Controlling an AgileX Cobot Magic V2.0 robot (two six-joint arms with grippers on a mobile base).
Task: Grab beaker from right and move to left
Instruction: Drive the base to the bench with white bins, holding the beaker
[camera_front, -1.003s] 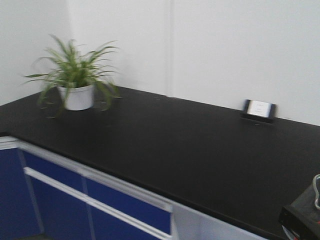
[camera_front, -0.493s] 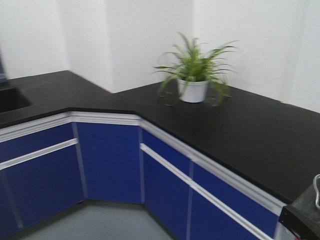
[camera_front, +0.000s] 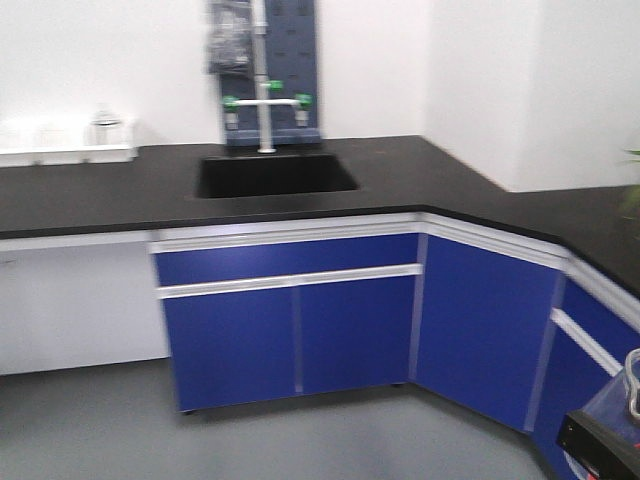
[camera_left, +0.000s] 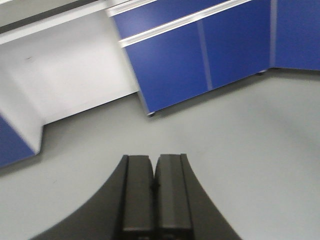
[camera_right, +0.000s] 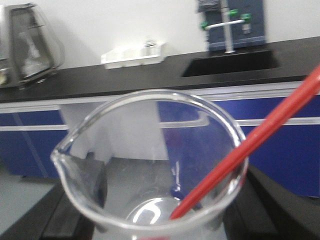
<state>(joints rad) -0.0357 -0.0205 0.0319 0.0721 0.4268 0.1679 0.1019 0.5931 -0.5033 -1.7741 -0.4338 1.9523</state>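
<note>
Right wrist view showed the beaker (camera_right: 150, 165) upright and close to the lens, its red rod (camera_right: 250, 145) leaning on the rim. The right hand (camera_right: 160, 227) appeared closed about its base, with dark fingers (camera_right: 55, 220) on either side. The left hand (camera_left: 154, 195) was shut and empty over the grey floor (camera_left: 240, 150). The carry seemed under way. Next would be a level carry past the sink, towards the black worktop (camera_front: 400, 170) with the white tray.
</note>
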